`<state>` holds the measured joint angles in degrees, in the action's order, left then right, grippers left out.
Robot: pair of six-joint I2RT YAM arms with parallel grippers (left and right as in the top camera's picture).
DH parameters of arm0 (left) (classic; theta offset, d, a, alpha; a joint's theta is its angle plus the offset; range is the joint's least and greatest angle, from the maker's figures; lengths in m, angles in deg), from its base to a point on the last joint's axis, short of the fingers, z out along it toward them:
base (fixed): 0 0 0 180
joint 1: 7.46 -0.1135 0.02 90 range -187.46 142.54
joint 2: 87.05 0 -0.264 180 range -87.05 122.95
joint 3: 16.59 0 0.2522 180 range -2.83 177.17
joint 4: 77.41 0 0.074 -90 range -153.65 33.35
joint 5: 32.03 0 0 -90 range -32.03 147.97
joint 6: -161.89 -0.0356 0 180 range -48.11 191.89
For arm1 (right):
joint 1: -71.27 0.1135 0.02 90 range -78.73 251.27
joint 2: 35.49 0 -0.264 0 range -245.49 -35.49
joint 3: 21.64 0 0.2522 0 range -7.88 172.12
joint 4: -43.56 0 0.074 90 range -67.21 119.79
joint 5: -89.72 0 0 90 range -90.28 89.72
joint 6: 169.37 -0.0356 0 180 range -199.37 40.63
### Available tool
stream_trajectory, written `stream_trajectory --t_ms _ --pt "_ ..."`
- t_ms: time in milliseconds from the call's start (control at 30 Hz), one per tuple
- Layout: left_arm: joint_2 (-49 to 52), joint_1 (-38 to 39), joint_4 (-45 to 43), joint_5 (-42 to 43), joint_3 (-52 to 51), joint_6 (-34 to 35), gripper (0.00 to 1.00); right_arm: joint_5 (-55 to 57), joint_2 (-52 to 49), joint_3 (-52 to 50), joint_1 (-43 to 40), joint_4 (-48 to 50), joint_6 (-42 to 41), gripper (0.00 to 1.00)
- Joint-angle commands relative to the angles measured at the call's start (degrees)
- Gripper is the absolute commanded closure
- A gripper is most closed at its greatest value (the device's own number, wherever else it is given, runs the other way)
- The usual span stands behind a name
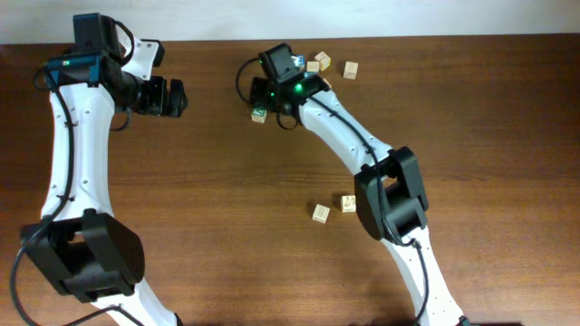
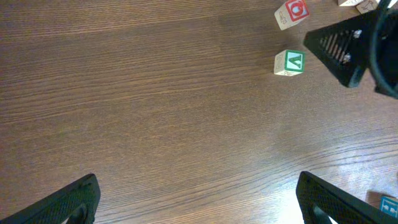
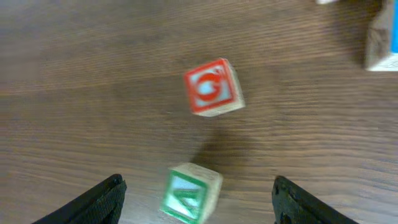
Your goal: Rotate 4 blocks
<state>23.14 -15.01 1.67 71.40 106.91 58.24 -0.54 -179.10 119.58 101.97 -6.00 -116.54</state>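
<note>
The light-wood cube with the green letter A (image 3: pixel 189 196) sits on the dark wooden table (image 3: pixel 74 93), below the open fingers of my right gripper (image 3: pixel 198 205). The fingers stand apart with a clear gap on either side, so nothing is clamped. Just beyond lies the light-wood cube with the red ring face (image 3: pixel 212 87), near but not touching. I judge a turn is the step in hand. I'd centre on one cube, close squarely on its flat faces, and twist without nudging its neighbour. A blue-faced cube (image 3: pixel 382 43) sits off to one side. My left gripper (image 2: pixel 199 202) hangs wide open over bare wood, well apart.
</note>
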Motion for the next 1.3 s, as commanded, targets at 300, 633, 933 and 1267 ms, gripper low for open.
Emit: stream_trajectory --t_ms 300,633,933,1267 --pt "0.5 0.0 -0.1 0.2 0.8 0.8 0.01 5.0 -5.0 0.6 2.8 1.3 1.1 0.49" --pt "0.5 0.0 -0.1 0.2 0.8 0.8 0.01 2.0 -2.2 7.8 2.6 -24.2 9.1 0.69" --pt "0.5 0.0 -0.1 0.2 0.8 0.8 0.01 -2.2 -1.4 4.9 4.3 -58.8 9.6 0.64" --pt "0.5 0.0 -0.1 0.2 0.8 0.8 0.01 -8.0 0.8 12.1 5.9 -61.5 14.7 0.49"
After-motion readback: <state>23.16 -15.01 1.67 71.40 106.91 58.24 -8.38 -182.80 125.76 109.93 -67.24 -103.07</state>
